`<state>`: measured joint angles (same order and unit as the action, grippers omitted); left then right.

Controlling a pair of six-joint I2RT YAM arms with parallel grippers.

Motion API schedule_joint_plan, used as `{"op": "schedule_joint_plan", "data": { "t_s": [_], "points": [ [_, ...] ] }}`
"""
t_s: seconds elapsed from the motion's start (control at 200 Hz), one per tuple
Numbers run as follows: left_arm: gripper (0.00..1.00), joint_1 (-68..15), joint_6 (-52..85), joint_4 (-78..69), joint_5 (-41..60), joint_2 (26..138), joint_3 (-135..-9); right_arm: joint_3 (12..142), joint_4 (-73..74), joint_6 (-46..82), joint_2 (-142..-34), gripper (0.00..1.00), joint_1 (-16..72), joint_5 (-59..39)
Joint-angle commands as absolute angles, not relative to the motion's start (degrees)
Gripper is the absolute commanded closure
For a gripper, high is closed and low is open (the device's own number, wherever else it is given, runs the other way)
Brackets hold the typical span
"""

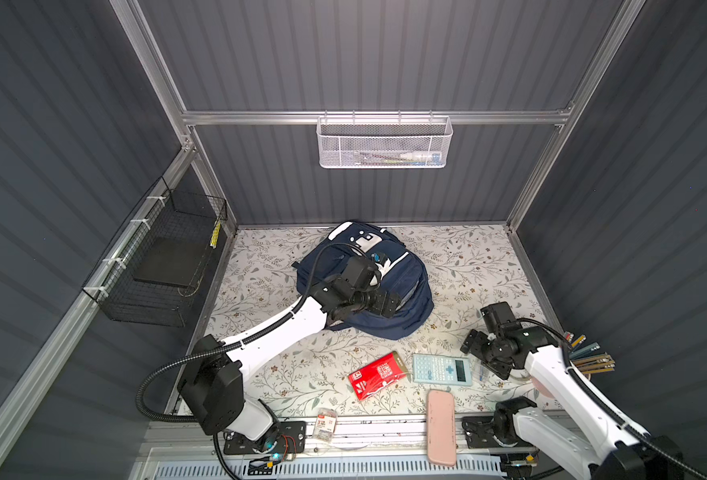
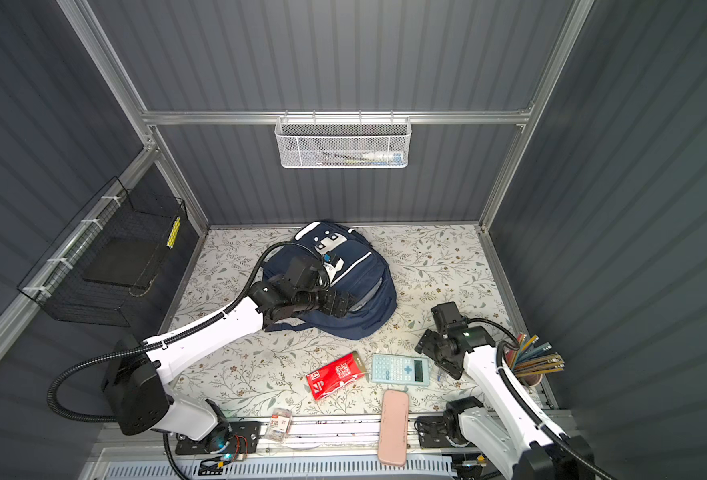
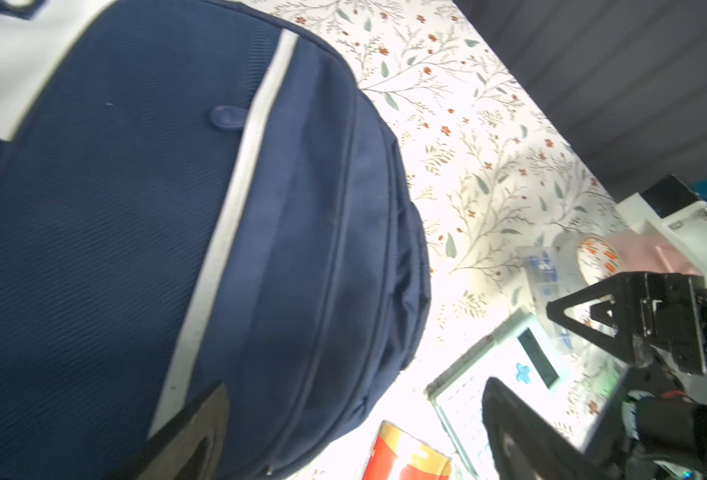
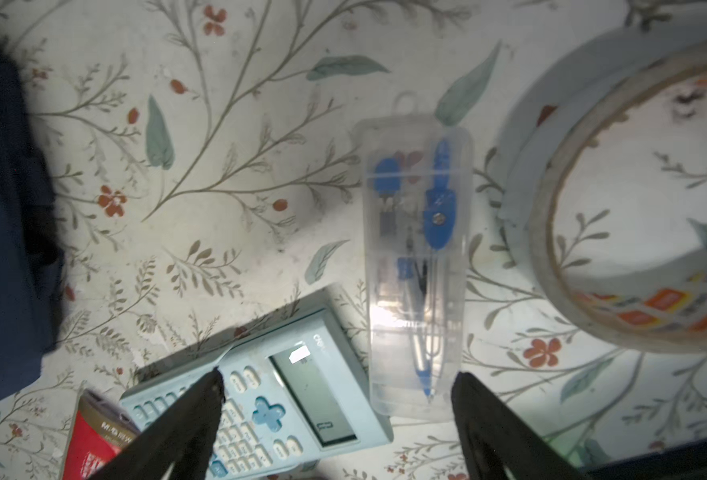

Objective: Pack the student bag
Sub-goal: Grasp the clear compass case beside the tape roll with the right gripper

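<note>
While the student bag (image 1: 410, 286) lies flat on the floral bench (image 1: 468, 266), close to the back wall with its white patch toward that wall, the left gripper (image 3: 356, 384) hangs directly over it. Both top views show the left arm reaching across the bag's middle, with the gripper above the side of the bag that faces the front. In the left wrist view the fingers stand wide apart with nothing between them. One fingertip (image 3: 214, 399) shows against the navy fabric beside a white stripe, and the other shows past the bag's rounded edge. Whether either one touches the cloth cannot be told. The zip lines that are visible along that edge look closed.

The right gripper (image 4: 339, 378) is well apart from the bag, toward the front right of the bench. Its fingers are also spread and empty. They hover above the display end of a light blue calculator (image 1: 441, 368) and the near end of a clear compass case (image 4: 418, 266), which lies just beside the calculator. A tape roll (image 4: 634, 199) sits on the other side of the case. A red packet (image 1: 378, 376) lies next to the calculator, between it and the left arm. Only a dark navy corner of the bag reaches the right wrist view.
</note>
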<state>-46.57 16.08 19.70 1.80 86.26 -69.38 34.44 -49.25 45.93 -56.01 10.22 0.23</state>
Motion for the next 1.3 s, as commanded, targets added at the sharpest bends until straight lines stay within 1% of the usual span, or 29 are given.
{"op": "schedule_joint_plan", "data": {
  "t_s": [0.0, 0.05, 0.18, 0.285, 0.385, 0.49, 0.555, 0.65, 0.79, 0.84, 0.871, 0.911, 0.956, 1.001, 1.086, 1.216, 1.296],
  "points": [
    [0.05, -46.7, 15.4, 20.1, -0.5, 86.8, -71.0, 36.3, -49.4, 42.7, -59.2, 0.12, 8.5, 2.9],
    [0.05, -46.7, 15.3, 19.7, -0.4, 86.9, -70.8, 36.2, -49.4, 42.3, -60.0, 0.12, 8.1, 5.1],
    [0.05, -46.6, 15.2, 19.1, -0.2, 87.3, -70.6, 34.7, -46.0, 41.9, -62.5, 0.12, 6.7, 2.4],
    [0.05, -46.6, 14.9, 19.0, -0.1, 87.5, -70.9, 34.3, -44.3, 41.7, -65.0, 0.15, 6.6, 2.8],
    [0.06, -46.6, 14.7, 19.0, -0.5, 87.2, -70.8, 33.4, -42.2, 41.4, -67.0, 0.22, 6.2, 2.8],
    [0.06, -46.6, 14.7, 18.8, -1.3, 86.7, -70.1, 32.8, -40.0, 41.2, -69.0, 0.38, 6.1, 2.4],
    [0.06, -46.6, 14.9, 18.8, -1.9, 86.4, -69.6, 33.0, -40.0, 40.7, -70.4, 0.44, 6.1, 3.2],
    [0.06, -46.5, 15.9, 18.9, -4.6, 85.4, -68.7, 33.1, -39.8, 39.9, -71.4, 0.46, 6.1, 4.0],
    [0.07, -46.6, 16.0, 17.7, -7.5, 84.6, -67.6, 33.7, -39.2, 39.0, -73.4, 0.46, 6.2, 4.2],
    [0.07, -46.5, 15.2, 19.3, -8.3, 85.3, -68.9, 34.2, -39.0, 38.3, -74.1, 0.51, 6.2, 3.7],
    [0.07, -46.5, 14.8, 20.6, -9.7, 86.1, -69.9, 34.6, -38.9, 37.9, -74.2, 0.57, 6.2, 3.6],
    [0.06, -46.4, 13.8, 22.1, -12.0, 86.9, -71.0, 35.1, -38.9, 37.2, -73.8, 0.61, 6.2, 3.5],
    [0.02, -46.5, 12.1, 23.1, -14.0, 87.9, -72.0, 35.9, -39.2, 36.8, -72.8, 0.64, 6.3, 3.7],
    [0.01, -46.5, 10.9, 23.6, -15.9, 89.2, -72.8, 36.7, -39.7, 36.4, -71.6, 0.65, 6.3, 4.0],
    [0.00, -46.5, 8.7, 25.5, -16.4, 92.2, -75.4, 38.3, -41.1, 35.5, -69.8, 0.65, 6.3, 4.7],
    [0.00, -46.8, 6.4, 22.7, -10.8, 94.6, -75.9, 40.5, -41.8, 34.4, -68.3, 0.67, 6.4, 3.9],
    [0.00, -47.5, 4.2, 22.6, -12.4, 96.6, -77.5, 42.0, -41.5, 34.0, -66.8, 0.66, 6.5, 2.4]
  ]
}}
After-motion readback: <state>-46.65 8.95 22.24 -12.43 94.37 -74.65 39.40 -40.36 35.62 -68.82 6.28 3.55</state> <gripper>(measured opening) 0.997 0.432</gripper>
